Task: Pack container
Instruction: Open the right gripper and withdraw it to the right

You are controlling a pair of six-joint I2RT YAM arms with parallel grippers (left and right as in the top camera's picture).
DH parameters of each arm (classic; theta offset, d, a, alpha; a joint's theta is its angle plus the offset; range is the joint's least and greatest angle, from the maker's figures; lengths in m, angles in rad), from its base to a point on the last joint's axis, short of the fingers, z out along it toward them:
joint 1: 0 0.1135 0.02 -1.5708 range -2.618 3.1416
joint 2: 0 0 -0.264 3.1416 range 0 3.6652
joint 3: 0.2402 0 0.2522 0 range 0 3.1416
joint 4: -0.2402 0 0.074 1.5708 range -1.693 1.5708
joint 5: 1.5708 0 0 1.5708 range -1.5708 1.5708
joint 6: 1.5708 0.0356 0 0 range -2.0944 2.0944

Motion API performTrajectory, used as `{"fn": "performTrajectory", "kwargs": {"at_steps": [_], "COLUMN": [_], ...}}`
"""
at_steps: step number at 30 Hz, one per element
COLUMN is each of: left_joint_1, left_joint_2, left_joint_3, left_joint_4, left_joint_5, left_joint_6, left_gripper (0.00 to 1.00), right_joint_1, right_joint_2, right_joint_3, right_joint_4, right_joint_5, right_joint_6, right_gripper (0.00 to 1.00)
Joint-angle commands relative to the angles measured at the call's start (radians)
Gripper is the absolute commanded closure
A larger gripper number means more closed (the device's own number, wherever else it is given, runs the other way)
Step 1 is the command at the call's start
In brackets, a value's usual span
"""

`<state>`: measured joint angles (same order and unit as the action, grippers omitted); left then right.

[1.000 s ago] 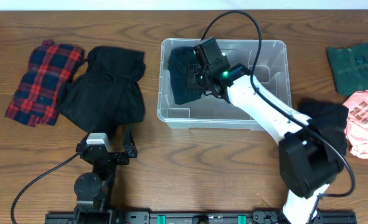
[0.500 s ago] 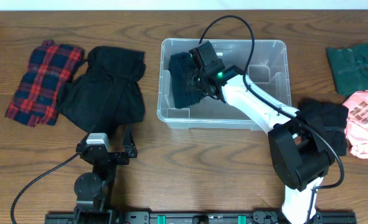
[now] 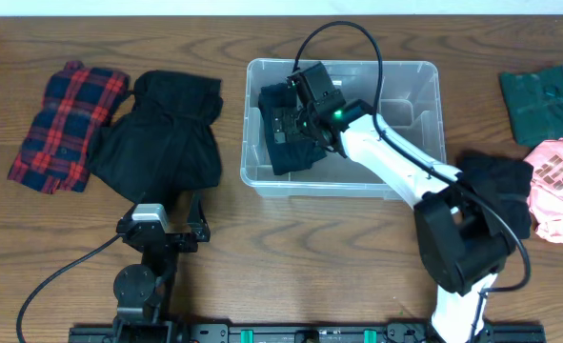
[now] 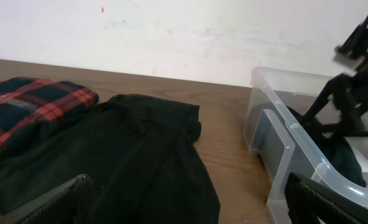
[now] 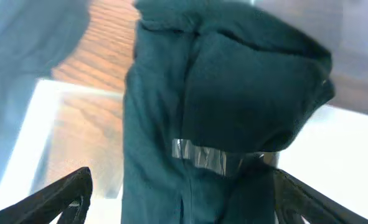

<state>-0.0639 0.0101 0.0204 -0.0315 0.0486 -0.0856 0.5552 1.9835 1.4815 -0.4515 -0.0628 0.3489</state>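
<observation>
Container sits toward 12 o'clock on the tabletop, and the news is inside it. The right end effector, clamped on the dark folded garment a second ago, has now spread its jaws wide and holds nothing, hanging just over the cloth. The garment lies loose at the container's 9 o'clock end, so I judge this piece packed and the arm free to fetch another. Waiting outside are a plaid shirt and a black garment at 9 o'clock, a green cloth at 2 o'clock and a pink cloth at 3 o'clock. The left end effector rests at 7 o'clock, fully open and empty. No writing is legible: a silvery strip on the dark folded garment shows no readable text, and the pink cloth's print cannot be read.
</observation>
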Motion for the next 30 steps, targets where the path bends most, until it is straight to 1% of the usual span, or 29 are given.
{"fn": "performTrajectory", "kwargs": {"at_steps": [1,3,8,12,16,17,20,25,30], "left_joint_1": [-0.005,-0.005,-0.005,-0.005,-0.005,-0.005,-0.005,-0.005,-0.005], "left_joint_2": [-0.006,-0.006,-0.006,-0.006,-0.006,-0.006,-0.006,-0.006,-0.006], "left_joint_3": [-0.016,-0.016,-0.016,-0.016,-0.016,-0.016,-0.016,-0.016,-0.016], "left_joint_4": [-0.036,-0.036,-0.036,-0.036,-0.036,-0.036,-0.036,-0.036,-0.036], "left_joint_5": [-0.015,-0.015,-0.015,-0.015,-0.015,-0.015,-0.015,-0.015,-0.015], "left_joint_6": [-0.002,-0.002,-0.002,-0.002,-0.002,-0.002,-0.002,-0.002,-0.002], "left_gripper": [0.02,0.02,0.02,0.02,0.02,0.02,0.02,0.02,0.02], "right_joint_1": [-0.013,-0.034,-0.143,-0.285,-0.433,-0.483,-0.607,-0.750,-0.869], "right_joint_2": [-0.147,-0.202,-0.366,-0.480,-0.535,-0.545,-0.550,-0.525,-0.451], "right_joint_3": [0.005,0.005,0.005,0.005,0.005,0.005,0.005,0.002,0.002], "right_joint_4": [-0.017,-0.040,-0.142,-0.261,-0.354,-0.389,-0.477,-0.502,-0.504], "right_joint_5": [0.004,0.008,0.014,0.015,0.067,0.093,0.152,0.156,0.163], "right_joint_6": [-0.067,-0.067,-0.070,-0.099,-0.140,-0.148,-0.148,-0.143,-0.118], "right_gripper": [0.10,0.10,0.09,0.08,0.06,0.01,0.01,0.01,0.01]}}
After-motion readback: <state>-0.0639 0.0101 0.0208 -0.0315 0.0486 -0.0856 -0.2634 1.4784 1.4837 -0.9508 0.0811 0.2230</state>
